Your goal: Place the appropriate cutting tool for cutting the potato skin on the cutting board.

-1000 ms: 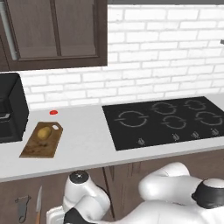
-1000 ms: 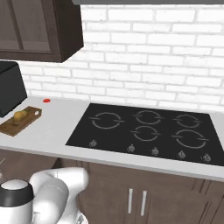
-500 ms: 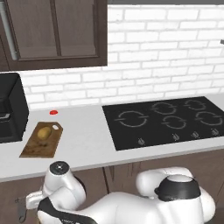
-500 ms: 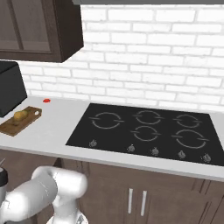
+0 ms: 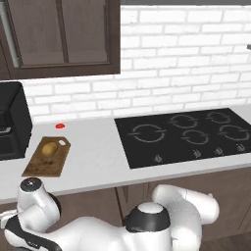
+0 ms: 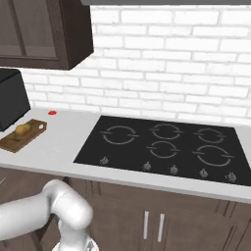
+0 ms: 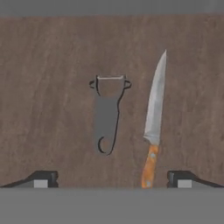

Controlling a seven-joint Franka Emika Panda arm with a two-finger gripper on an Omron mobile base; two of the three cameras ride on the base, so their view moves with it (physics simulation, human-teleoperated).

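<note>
Two tools lie ahead of our wide-spread pincer (image 7: 112, 178): the peeler (image 7: 107, 114) dead centre between the fingertips, long axis running away from us, the knife (image 7: 154, 117) just beside it toward the right finger.

You see a dark grey peeler (image 7: 107, 114), a silver knife (image 7: 153, 121) with an orange-brown handle, and a brown cutting board (image 5: 47, 157) under a yellow potato (image 5: 48, 149).

Grey counter (image 5: 93, 162): cutting board (image 5: 46, 157) at left, cooktop (image 5: 186, 135) at right. Dark wood surface (image 7: 52, 65): peeler (image 7: 107, 113) beside knife (image 7: 153, 122), apart.
</note>
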